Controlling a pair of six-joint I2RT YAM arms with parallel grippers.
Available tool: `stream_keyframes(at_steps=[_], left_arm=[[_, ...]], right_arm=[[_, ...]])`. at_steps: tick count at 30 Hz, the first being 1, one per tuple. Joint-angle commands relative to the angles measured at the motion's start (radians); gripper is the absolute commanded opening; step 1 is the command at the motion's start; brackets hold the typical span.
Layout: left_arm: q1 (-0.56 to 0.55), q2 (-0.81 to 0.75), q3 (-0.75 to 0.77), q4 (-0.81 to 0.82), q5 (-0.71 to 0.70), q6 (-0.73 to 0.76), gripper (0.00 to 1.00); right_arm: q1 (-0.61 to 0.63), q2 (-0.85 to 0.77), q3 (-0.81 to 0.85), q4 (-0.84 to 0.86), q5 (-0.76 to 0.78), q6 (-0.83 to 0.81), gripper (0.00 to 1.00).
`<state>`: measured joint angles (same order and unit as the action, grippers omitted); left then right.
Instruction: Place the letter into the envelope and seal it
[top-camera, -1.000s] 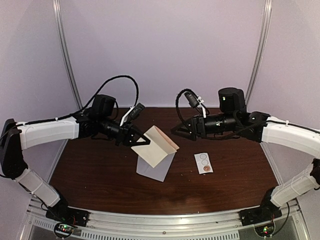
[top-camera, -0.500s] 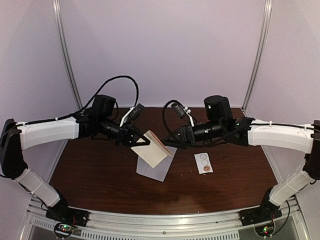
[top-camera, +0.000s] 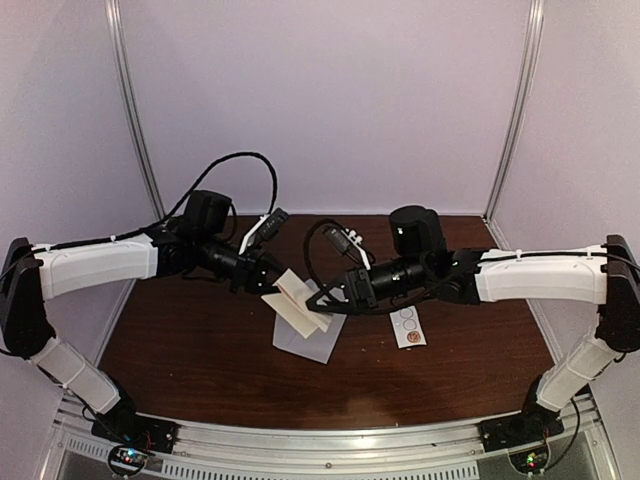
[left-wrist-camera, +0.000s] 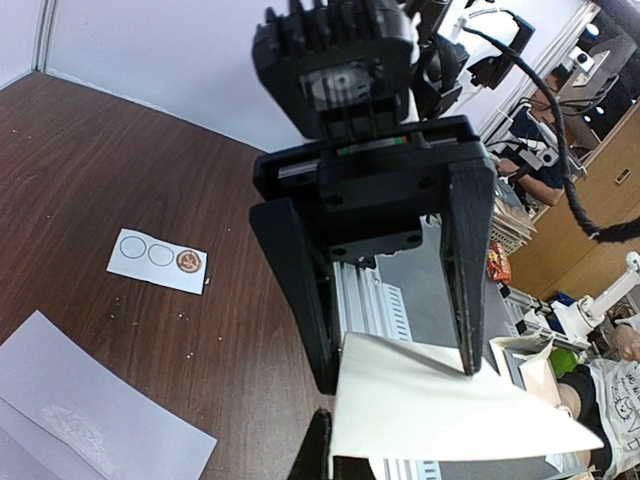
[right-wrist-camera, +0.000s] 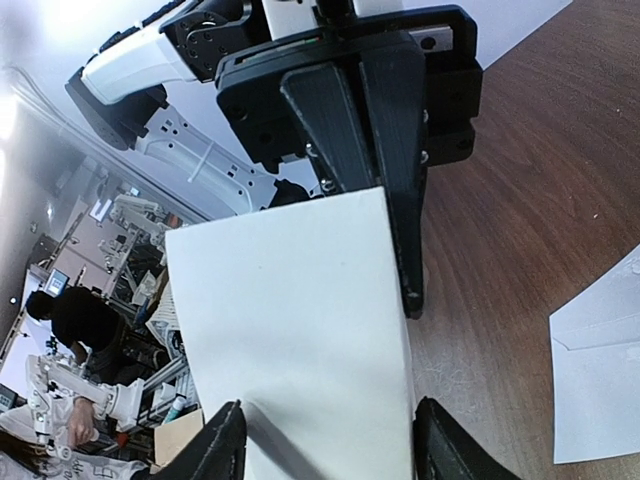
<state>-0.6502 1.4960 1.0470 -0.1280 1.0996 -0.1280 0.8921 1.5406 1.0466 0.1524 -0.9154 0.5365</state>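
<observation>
The letter (top-camera: 300, 301), a folded cream sheet, hangs above the table with my left gripper (top-camera: 277, 285) shut on its left end. In the left wrist view one of that gripper's fingers (left-wrist-camera: 319, 448) shows beside the letter (left-wrist-camera: 440, 410). My right gripper (top-camera: 319, 298) has come in from the right and stands open, its two fingers either side of the letter (right-wrist-camera: 290, 330). In the right wrist view the right gripper (right-wrist-camera: 330, 445) straddles the sheet's near end. The pale envelope (top-camera: 305, 341) lies flat below on the wood, also visible in the wrist views as the envelope (left-wrist-camera: 90, 420) (right-wrist-camera: 600, 370).
A small white sticker strip (top-camera: 407, 326) with circles lies right of the envelope, under the right arm; the sticker strip (left-wrist-camera: 158, 261) also shows in the left wrist view. Metal posts and pale walls bound the dark wooden table (top-camera: 180, 340).
My right arm has swung left until its fingers straddle the letter, and its jaws have narrowed. The left gripper has kept its hold; the letter now looks narrower and more edge-on.
</observation>
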Motion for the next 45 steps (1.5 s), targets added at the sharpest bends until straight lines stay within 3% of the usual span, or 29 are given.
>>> stream_keyframes(at_steps=[1, 13, 17, 18, 22, 27, 34, 40, 45], left_arm=[[-0.006, -0.034, -0.010, 0.028, 0.031, 0.017, 0.00], [-0.006, -0.038, -0.013, 0.028, 0.062, 0.019, 0.00], [-0.006, -0.039, -0.005, 0.002, 0.056, 0.032, 0.00], [-0.006, -0.042, 0.002, -0.015, 0.042, 0.046, 0.00], [-0.004, -0.070, 0.011, -0.035, -0.042, 0.056, 0.19], [0.039, -0.143, 0.003, -0.035, -0.126, 0.048, 0.31], [0.071, -0.277, -0.077, 0.142, -0.217, -0.073, 0.56], [-0.035, -0.186, 0.011, -0.045, -0.383, 0.003, 0.69], [-0.108, -0.079, 0.057, -0.087, -0.350, 0.018, 0.74]], right_arm=[[0.005, 0.017, -0.023, 0.069, -0.037, 0.019, 0.54], [0.004, 0.038, -0.028, 0.123, -0.072, 0.057, 0.20], [0.002, 0.036, -0.031, 0.121, -0.056, 0.052, 0.00], [0.001, 0.034, -0.032, 0.114, -0.050, 0.049, 0.00], [-0.015, 0.015, -0.034, 0.055, -0.011, 0.017, 0.00], [-0.050, -0.027, -0.030, -0.091, 0.098, -0.053, 0.00], [-0.071, -0.057, -0.019, -0.238, 0.183, -0.132, 0.00], [-0.056, -0.086, -0.007, -0.242, 0.102, -0.188, 0.00], [-0.043, -0.100, -0.001, -0.248, 0.058, -0.217, 0.00]])
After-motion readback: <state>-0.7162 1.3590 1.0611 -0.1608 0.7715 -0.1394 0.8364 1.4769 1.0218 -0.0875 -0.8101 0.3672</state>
